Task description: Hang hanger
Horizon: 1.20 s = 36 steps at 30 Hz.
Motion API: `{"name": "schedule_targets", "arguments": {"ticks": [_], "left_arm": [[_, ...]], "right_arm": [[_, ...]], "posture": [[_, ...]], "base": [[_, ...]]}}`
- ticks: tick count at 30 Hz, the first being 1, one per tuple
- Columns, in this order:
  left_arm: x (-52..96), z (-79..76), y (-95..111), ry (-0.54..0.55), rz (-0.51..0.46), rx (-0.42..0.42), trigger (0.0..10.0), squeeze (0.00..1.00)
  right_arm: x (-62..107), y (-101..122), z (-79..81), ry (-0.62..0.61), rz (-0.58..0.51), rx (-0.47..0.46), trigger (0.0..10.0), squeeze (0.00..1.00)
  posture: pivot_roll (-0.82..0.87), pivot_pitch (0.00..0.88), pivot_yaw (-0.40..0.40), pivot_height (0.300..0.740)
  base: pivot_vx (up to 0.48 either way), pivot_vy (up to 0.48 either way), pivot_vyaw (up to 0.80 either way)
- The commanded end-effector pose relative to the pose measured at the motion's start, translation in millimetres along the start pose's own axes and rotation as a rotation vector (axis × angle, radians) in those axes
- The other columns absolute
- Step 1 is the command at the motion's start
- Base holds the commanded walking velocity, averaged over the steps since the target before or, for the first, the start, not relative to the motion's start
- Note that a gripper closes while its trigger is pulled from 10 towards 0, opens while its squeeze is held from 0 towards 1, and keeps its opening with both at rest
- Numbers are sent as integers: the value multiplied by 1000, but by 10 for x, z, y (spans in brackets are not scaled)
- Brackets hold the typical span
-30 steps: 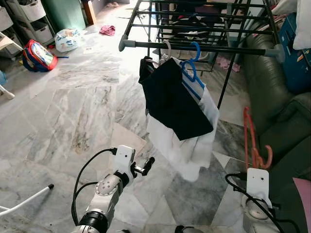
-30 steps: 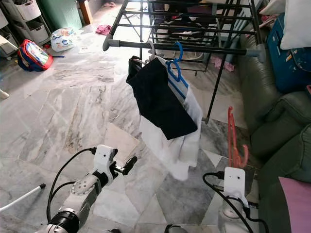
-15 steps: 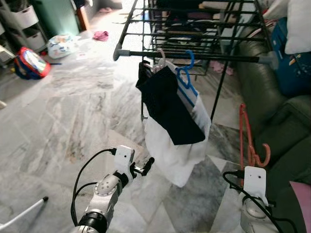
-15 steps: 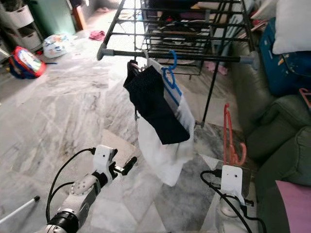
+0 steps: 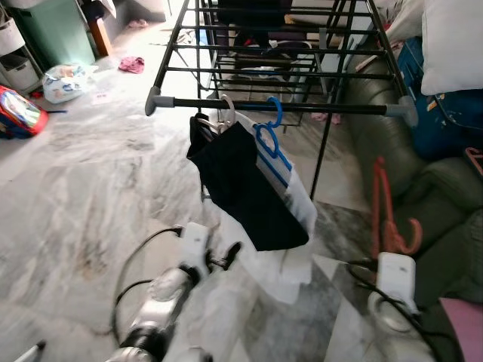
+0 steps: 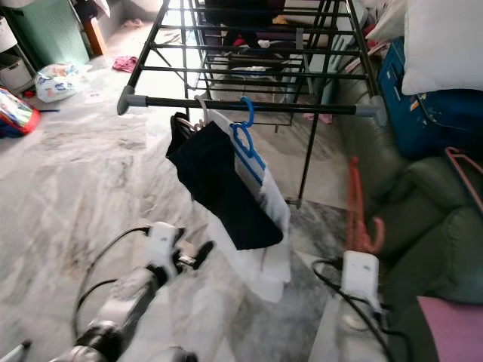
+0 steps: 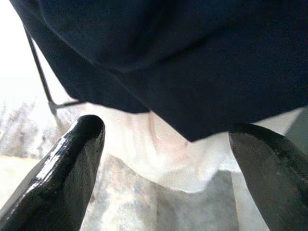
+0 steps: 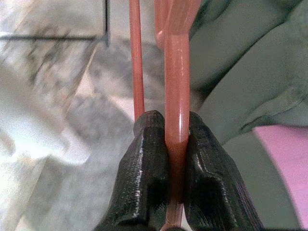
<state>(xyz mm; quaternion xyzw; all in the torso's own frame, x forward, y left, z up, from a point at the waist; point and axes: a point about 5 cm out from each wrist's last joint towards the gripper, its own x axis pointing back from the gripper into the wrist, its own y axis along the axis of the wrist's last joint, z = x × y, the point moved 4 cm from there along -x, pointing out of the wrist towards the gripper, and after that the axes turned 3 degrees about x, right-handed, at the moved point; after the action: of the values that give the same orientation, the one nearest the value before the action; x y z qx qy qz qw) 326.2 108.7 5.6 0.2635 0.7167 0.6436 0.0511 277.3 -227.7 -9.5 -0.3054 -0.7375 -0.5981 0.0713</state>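
My right gripper (image 8: 169, 159) is shut on an orange-red plastic hanger (image 5: 383, 211), held upright low on the right beside the sofa, well below the rack's front rail (image 5: 302, 108). From that rail hang a white hanger (image 5: 225, 113) with a dark garment (image 5: 245, 185) and a blue hanger (image 5: 270, 139) with a white garment (image 5: 302, 207). My left gripper (image 7: 166, 144) is open, low on the left, its fingers (image 7: 72, 163) pointing at the bottom hem of the dark garment (image 7: 183, 62) and the white cloth (image 7: 168, 159).
A dark green sofa (image 5: 445, 196) stands at the right, with a blue suitcase (image 5: 445, 105) and white pillow (image 5: 453, 45) on it. The black drying rack (image 5: 264, 53) stretches back. On the marble floor at the left lie a plastic bag (image 5: 64, 79), a red backpack (image 5: 15, 113) and a pink cloth (image 5: 132, 64).
The camera has moved forward and tilted; the rack and garments now sit nearer and more to the left. Both arms look blurred. My right gripper still holds the orange hanger.
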Motion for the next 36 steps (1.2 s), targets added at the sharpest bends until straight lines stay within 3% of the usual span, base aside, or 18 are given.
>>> {"name": "schedule_targets", "arguments": {"ticks": [1, 7, 8, 11, 20, 30, 33, 36], "left_arm": [[-32, -99, -14, -22, 0, 9, 10000, 0], [-32, -99, -16, -22, 0, 10, 10000, 0], [-30, -80, -34, -5, 11, 7, 10000, 0], [-30, -71, -49, 5, 21, 5, 10000, 0], [-28, -66, -55, 9, 26, 0, 10000, 0], [-8, -44, -40, 10, 20, -33, 10000, 0], [9, -31, -3, 3, 5, -57, 10000, 0], [21, -27, 28, -3, -10, -62, 10000, 0]], "right_arm": [[-5, -81, -108, -26, 26, 9, 10000, 0], [-6, -82, -93, -18, 26, 15, 10000, 0], [-21, -10, 73, 96, 3, 42, 10000, 0], [-38, 63, 161, 168, -16, 51, 10000, 0], [-67, 84, 146, 186, -10, 54, 10000, 0], [-111, 381, 268, 281, -60, 40, 10000, 0], [-216, 651, 317, 299, -87, 47, 10000, 0], [-268, 756, 338, 307, -97, 77, 10000, 0]], "posture": [[-86, 149, 11, 740], [-86, 148, 10, 740], [-84, 147, 12, 740], [-84, 148, 13, 740], [-81, 152, 15, 740], [-71, 174, 26, 740], [-55, 189, 32, 740], [-46, 196, 32, 740]], "base": [[307, 0, 0], [308, 0, 0], [0, 0, 0], [0, 0, 0], [0, 0, 0], [0, 0, 0], [0, 0, 0], [0, 0, 0]]}}
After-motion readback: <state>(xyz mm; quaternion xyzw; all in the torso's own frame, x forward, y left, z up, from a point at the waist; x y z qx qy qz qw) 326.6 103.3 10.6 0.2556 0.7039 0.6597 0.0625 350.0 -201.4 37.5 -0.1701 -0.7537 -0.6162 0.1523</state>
